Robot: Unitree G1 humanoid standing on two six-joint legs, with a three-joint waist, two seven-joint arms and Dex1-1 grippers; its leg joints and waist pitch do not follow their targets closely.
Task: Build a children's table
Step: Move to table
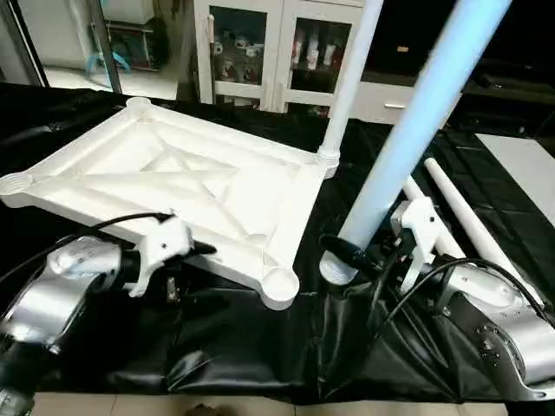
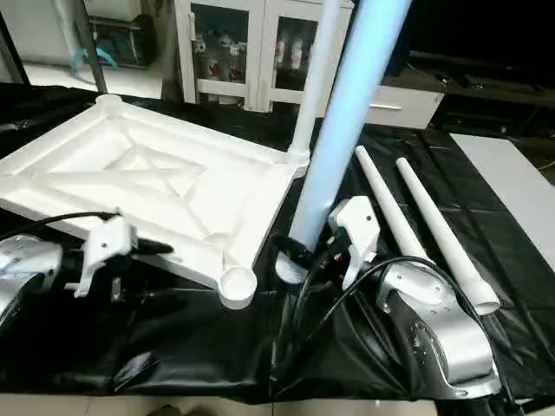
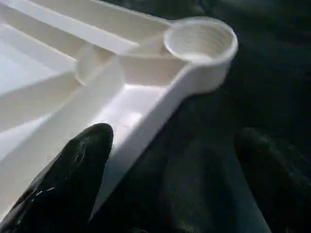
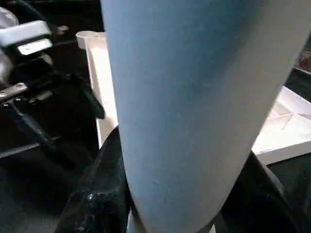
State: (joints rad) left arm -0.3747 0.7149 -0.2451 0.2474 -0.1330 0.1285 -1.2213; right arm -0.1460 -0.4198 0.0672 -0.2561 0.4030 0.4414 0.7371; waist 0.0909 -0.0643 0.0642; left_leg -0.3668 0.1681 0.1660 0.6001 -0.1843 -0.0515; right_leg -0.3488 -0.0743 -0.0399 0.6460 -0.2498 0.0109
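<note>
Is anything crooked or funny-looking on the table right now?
The table top lies upside down, one leg already upright in a far corner. The leg in the right gripper leans, its end beside the empty near socket, not in it.

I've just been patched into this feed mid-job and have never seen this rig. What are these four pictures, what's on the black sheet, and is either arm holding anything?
The two wide pictures come from a stereo camera on a humanoid robot's head, looking down over its silver forearms. The other two come from cameras on its wrists, looking along each gripper's black fingers.

On the black sheet lies a white table top, upside down, ribs showing. One leg already stands in its far corner socket. The near corner socket is empty. Two more legs lie loose on the robot's right.

The right gripper grips a fourth leg near its lower end, holding it tilted, its foot clear of the sheet. The left gripper is open, holding nothing, at the table top's near edge.
</note>
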